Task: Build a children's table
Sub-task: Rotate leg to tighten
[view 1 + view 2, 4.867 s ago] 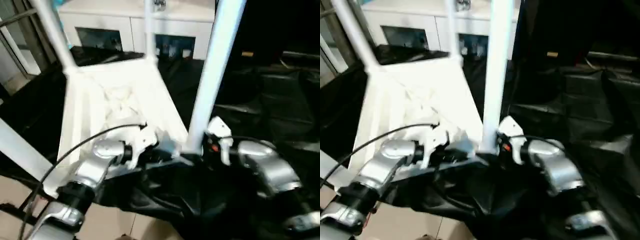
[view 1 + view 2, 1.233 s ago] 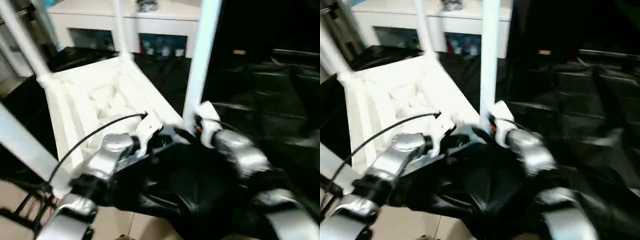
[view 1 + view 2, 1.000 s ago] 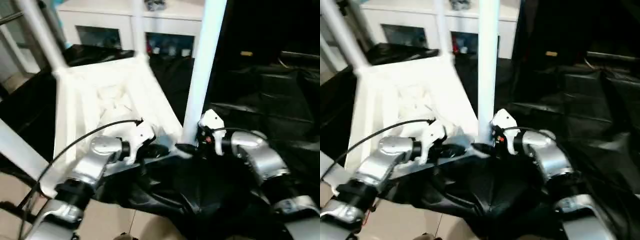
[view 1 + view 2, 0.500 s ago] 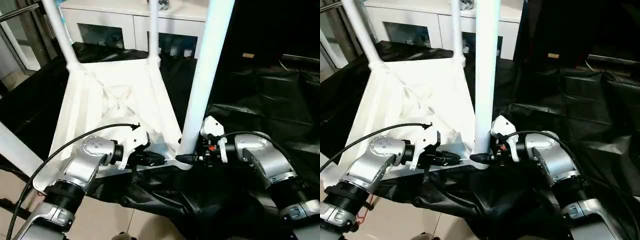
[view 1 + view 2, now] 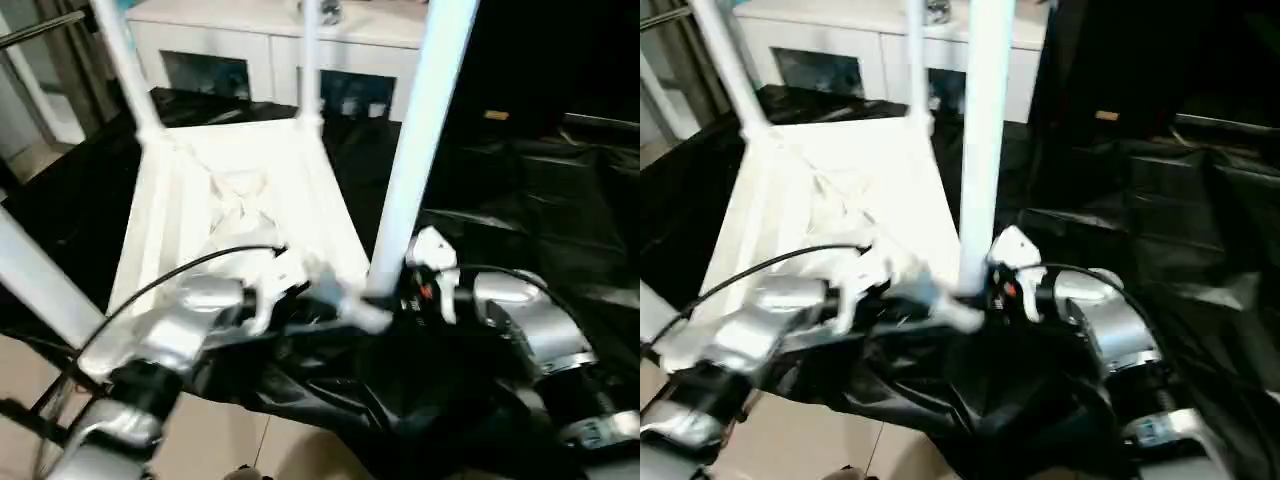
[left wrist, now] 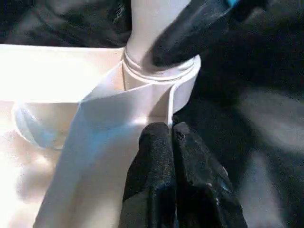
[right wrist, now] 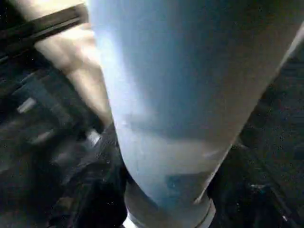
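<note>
Closing in since half a second ago, the right gripper (image 5: 393,297) has left the foot of the corner socket (image 6: 161,80) and taken the near-right leg (image 5: 415,150) just above the collar, while the left gripper (image 6: 172,135) has kept its place at that same corner. At the left edge of the head view, the near-left leg (image 5: 35,280) slants up out of its corner. Beside it the tabletop (image 5: 250,190) lies upside down on the black drape (image 5: 520,180), ribbed underside up, so that its sockets face upward to take the tubes. Two far legs (image 5: 125,70) rise from its back corners in front of a white cabinet (image 5: 270,50). Toward the middle, the left gripper's two fingers are closed on the tabletop's thin rim wall, just beside the socket. This looks like a brace, steadying the light plastic top against sliding on the cloth. Right of it, the near-right leg stands upright in the socket. The right gripper is closed around its lower end, and one black finger (image 6: 185,38) lies flat on the tube just above the collar. Such a low hold probably serves to press or twist the leg home without levering the corner. All four legs appear fitted, so what remains is likely seating this last one and turning the table over.
</note>
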You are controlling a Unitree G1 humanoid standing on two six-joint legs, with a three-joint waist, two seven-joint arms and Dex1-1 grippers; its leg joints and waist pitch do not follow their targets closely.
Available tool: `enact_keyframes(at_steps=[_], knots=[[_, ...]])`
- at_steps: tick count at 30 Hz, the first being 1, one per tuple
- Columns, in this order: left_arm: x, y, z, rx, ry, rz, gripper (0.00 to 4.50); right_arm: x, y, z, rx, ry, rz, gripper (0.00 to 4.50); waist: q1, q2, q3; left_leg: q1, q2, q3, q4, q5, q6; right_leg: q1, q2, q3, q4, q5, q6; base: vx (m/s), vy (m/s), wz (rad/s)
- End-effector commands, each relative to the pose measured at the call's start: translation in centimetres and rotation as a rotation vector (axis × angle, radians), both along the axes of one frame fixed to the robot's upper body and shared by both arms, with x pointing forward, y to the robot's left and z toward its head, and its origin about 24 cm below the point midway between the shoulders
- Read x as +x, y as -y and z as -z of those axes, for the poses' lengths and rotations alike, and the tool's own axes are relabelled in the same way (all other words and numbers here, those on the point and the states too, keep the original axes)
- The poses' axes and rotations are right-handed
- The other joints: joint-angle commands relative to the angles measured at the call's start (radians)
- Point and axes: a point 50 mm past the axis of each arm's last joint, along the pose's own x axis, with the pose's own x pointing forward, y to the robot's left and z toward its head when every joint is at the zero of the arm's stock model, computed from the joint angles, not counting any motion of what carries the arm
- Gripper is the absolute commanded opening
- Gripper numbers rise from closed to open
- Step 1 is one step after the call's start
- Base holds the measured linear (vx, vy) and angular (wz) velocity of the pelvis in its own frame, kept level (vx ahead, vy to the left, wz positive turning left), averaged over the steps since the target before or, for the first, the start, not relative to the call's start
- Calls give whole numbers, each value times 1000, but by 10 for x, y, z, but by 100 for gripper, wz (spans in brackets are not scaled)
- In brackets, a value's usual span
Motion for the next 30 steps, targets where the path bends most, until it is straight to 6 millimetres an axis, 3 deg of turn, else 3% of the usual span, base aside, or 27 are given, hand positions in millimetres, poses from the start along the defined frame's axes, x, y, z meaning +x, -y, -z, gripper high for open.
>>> enact_keyframes(at_steps=[1, 2, 3, 4, 5, 6, 7, 8, 10, 12, 13, 15, 16, 17, 18, 20, 21, 24, 27, 28, 30], knots=[[12, 15, -13, -33, 70, -90, 0, -14, -25, 28, -3, -110, 4, 195, -6, 2, -56, 16, 36, -25, -79, -284, -24, 38, -67, 46, -93, -322, -169, 0, 0, 0], [13, 19, -13, -40, 72, -108, 0, -15, -29, 30, 0, -115, 28, 195, -7, 10, -56, 14, 36, -28, -80, -289, -26, 39, -67, 45, -93, -323, -163, 0, 0, 0], [14, 21, -13, -44, 73, -119, 0, -16, -32, 31, 2, -116, 39, 195, -10, 6, -54, 15, 35, -26, -81, -300, -22, 36, -65, 45, -97, -336, -156, 0, 0, 0], [14, 25, -14, -48, 75, -117, 0, -16, -36, 31, 7, -109, 44, 194, -9, 15, -54, 18, 33, -28, -80, -310, -23, 36, -66, 44, -97, -346, -156, 0, 0, 0], [14, 27, -14, -50, 77, -111, 0, -16, -38, 30, 9, -99, 51, 194, -14, 9, -52, 18, 32, -27, -81, -329, -19, 35, -65, 44, -103, -376, -147, 0, 0, 0], [12, 31, -14, -50, 77, -74, 0, -15, -40, 26, 29, -86, 49, 194, -18, 18, -50, 20, 32, -29, -84, -355, -21, 35, -65, 42, -109, -415, -137, 0, 0, 0], [11, 32, -13, -49, 79, -63, 0, -14, -40, 25, 39, -83, 55, 229, -19, 17, -50, 23, 31, -30, -84, -369, -21, 33, -65, 42, -111, -431, -132, 0, 0, 0], [11, 32, -13, -48, 79, -52, 0, -14, -39, 23, 72, -97, 62, 264, -22, 23, -51, 27, 32, -32, -84, -386, -23, 32, -65, 42, -113, -439, -131, 0, 0, 0], [9, 32, -13, -45, 82, -16, 0, -15, -37, 19, 103, -104, 36, 264, -25, 30, -52, 23, 34, -34, -87, -383, -18, 35, -64, 43, -108, -403, -140, 0, 0, 0], [8, 31, -12, -38, 80, -6, 0, -16, -35, 17, 100, -97, 23, 299, -24, 29, -56, 20, 36, -33, -87, -355, -16, 39, -64, 45, -103, -345, -153, 0, 0, 0], [7, 31, -11, -34, 79, 3, 0, -18, -34, 16, 93, -91, 11, 299, -23, 38, -56, 20, 36, -33, -86, -349, -16, 38, -64, 45, -101, -325, -161, 0, 0, 0], [7, 27, -10, -20, 79, 24, 0, -23, -24, 11, 55, -54, -59, 312, -17, 35, -60, 23, 37, -28, -81, -315, -1, 41, -61, 47, -95, -234, -184, 0, 0, 0], [6, 25, -10, -13, 79, 39, 0, -26, -18, 9, 37, -44, -91, 312, -16, 40, -62, 22, 36, -25, -78, -300, 5, 41, -61, 48, -91, -203, -195, 0, 0, 0], [6, 20, -9, 7, 81, 63, 0, -32, -1, 4, 1, -29, -150, 312, -13, 39, -64, 15, 37, -26, -77, -258, 18, 49, -61, 47, -86, -151, -208, 0, 0, 0], [7, 16, -8, 14, 78, 76, 0, -36, 15, 0, -13, -29, -179, 312, -3, 45, -69, 17, 37, -23, -70, -221, 36, 52, -63, 47, -82, -101, -214, 0, 0, 0], [7, 13, -8, 22, 76, 88, 0, -39, 27, -5, -13, -35, -190, 312, 9, 43, -71, 13, 39, -19, -63, -174, 73, 52, -63, 47, -74, -30, -235, 0, 0, 0], [7, 11, -7, 32, 80, 102, 0, -39, 38, -9, -15, -37, -181, 312, 9, 46, -72, 3, 38, -21, -62, -152, 85, 58, -65, 44, -70, -23, -241, 0, 0, 0], [4, 6, -6, 54, 93, 171, 0, -39, 70, -24, 2, -27, -117, 312, 8, 43, -69, 2, 37, -22, -63, -171, 95, 58, -66, 39, -79, -87, -234, 0, 0, 0], [2, 4, -5, 47, 78, 220, 0, -36, 92, -37, 54, -10, -34, 312, 5, 44, -65, 5, 38, -22, -67, -203, 80, 55, -67, 38, -89, -203, -213, 0, 0, 0], [0, 5, -6, 28, 69, 247, 0, -35, 102, -43, 71, 9, 13, 312, 4, 48, -66, 5, 39, -23, -66, -204, 75, 54, -67, 38, -88, -213, -211, 0, 0, 0], [-3, 9, -9, -8, 65, 307, 0, -31, 117, -51, 95, 49, 111, 312, 4, 46, -69, 7, 38, -22, -65, -192, 73, 54, -67, 39, -89, -207, -213, 0, 0, 0]])
